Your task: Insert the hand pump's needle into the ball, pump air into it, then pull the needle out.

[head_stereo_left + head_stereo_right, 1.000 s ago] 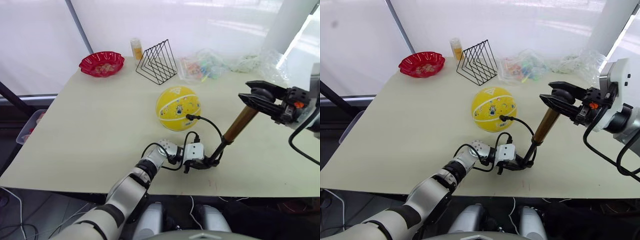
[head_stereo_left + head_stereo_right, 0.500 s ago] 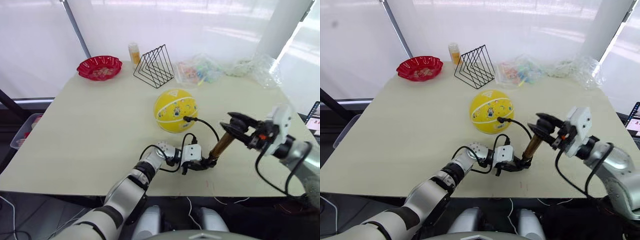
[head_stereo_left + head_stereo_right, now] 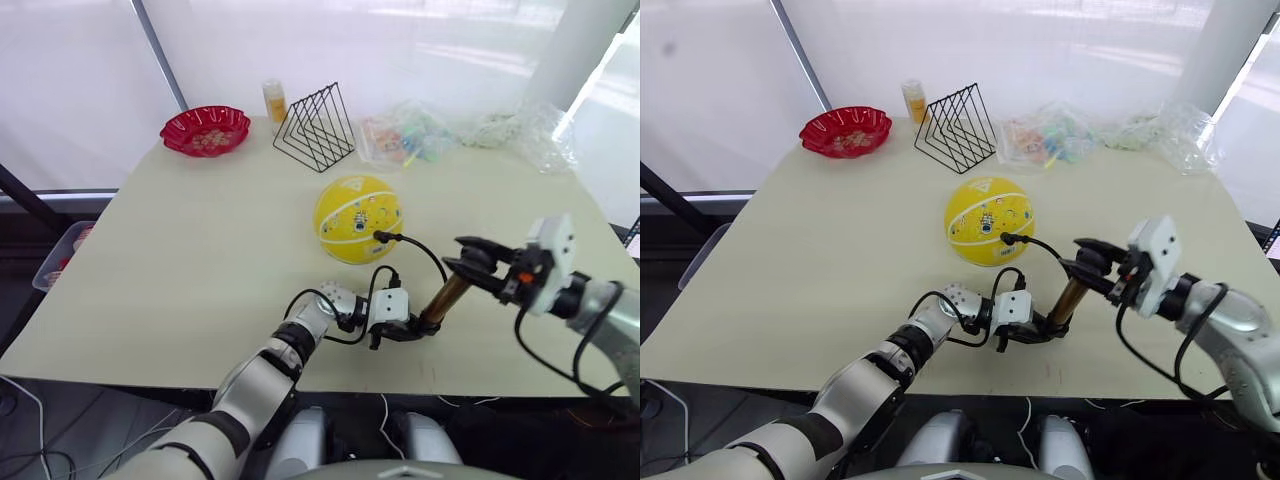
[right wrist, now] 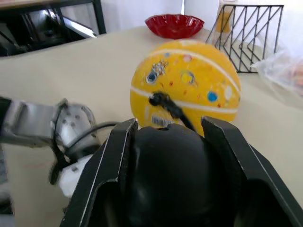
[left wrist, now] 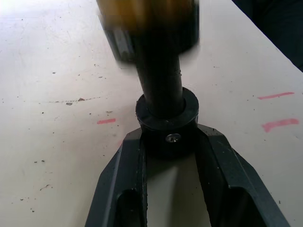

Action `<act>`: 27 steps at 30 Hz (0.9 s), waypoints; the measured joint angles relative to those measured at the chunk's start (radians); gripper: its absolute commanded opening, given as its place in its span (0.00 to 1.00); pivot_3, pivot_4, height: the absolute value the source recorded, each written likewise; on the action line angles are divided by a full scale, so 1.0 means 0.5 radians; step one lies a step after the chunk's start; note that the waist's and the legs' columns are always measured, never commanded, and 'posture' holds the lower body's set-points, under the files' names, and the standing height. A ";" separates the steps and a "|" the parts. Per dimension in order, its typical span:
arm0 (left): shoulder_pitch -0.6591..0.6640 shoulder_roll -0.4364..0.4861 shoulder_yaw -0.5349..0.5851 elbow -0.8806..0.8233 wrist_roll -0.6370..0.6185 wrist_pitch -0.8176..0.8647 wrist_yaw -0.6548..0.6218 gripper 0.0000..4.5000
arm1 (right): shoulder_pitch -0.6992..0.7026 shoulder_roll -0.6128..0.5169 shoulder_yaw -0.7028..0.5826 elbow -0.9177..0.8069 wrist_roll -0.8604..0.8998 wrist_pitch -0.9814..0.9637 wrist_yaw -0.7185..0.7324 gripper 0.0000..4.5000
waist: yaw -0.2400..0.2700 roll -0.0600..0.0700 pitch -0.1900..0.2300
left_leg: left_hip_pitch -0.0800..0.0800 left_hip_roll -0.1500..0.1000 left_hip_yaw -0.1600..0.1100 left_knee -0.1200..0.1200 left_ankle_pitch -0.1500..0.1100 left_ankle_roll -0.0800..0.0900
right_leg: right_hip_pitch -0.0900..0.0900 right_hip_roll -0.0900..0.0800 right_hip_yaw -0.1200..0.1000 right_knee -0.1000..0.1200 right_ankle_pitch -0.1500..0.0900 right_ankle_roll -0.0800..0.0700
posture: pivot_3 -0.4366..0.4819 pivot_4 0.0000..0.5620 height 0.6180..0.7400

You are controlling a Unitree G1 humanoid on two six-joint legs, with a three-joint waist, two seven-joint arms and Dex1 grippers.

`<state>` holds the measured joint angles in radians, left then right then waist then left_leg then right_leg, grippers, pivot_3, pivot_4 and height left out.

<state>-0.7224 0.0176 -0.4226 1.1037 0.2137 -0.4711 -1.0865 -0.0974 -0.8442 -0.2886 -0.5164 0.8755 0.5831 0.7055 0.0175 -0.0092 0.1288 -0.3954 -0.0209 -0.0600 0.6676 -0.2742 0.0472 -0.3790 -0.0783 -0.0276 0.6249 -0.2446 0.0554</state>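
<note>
With the needle already seated in the ball mid-surface, we are pumping: left gripper fingers clamp the hand pump base near the front edge, right gripper fingers grip its knob, withdrawal pending.

The left arm reaches forward low over the near edge, its left gripper clamped on the hand pump at its base. The right gripper — arm extended in from the right — grips the pump's knob.
</note>
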 measured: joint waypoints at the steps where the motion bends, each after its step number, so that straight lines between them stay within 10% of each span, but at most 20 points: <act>1: -0.001 -0.005 0.000 0.000 0.000 0.000 -0.001 0.22 | -0.045 -0.070 -0.098 -0.022 0.115 0.077 -0.003 0.36 | 0.000 -0.001 0.002 | -0.002 -0.001 0.000 0.000 0.000 0.000 | 0.000 -0.002 -0.001 -0.001 0.001 0.001 | 0.48 0.27 0.97; 15: -0.002 -0.009 -0.001 0.000 0.000 -0.002 0.000 0.22 | -0.157 -0.275 -0.397 -0.128 0.382 0.275 -0.096 0.36 | -0.003 -0.017 0.010 | -0.004 -0.001 -0.004 0.000 0.001 -0.002 | 0.003 -0.020 -0.001 -0.003 0.001 0.014 | 0.48 0.27 0.97; 27: 0.036 0.027 -0.003 0.018 0.011 0.006 0.036 0.22 | 0.277 0.304 0.370 -0.020 -0.507 -0.424 -0.097 0.36 | -0.033 -0.043 -0.022 | 0.032 0.008 -0.009 -0.008 -0.004 -0.011 | 0.026 -0.014 0.012 -0.003 -0.008 0.023 | 0.48 0.27 0.97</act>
<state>-0.7043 0.0310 -0.4241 1.1125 0.2191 -0.4682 -1.0683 0.0409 -0.6922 -0.1037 -0.5266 0.6220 0.3712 0.6568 0.0010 -0.0309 0.1177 -0.3792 -0.0169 -0.0645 0.6636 -0.2761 0.0417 -0.3659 -0.0855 -0.0214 0.6235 -0.2484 0.0672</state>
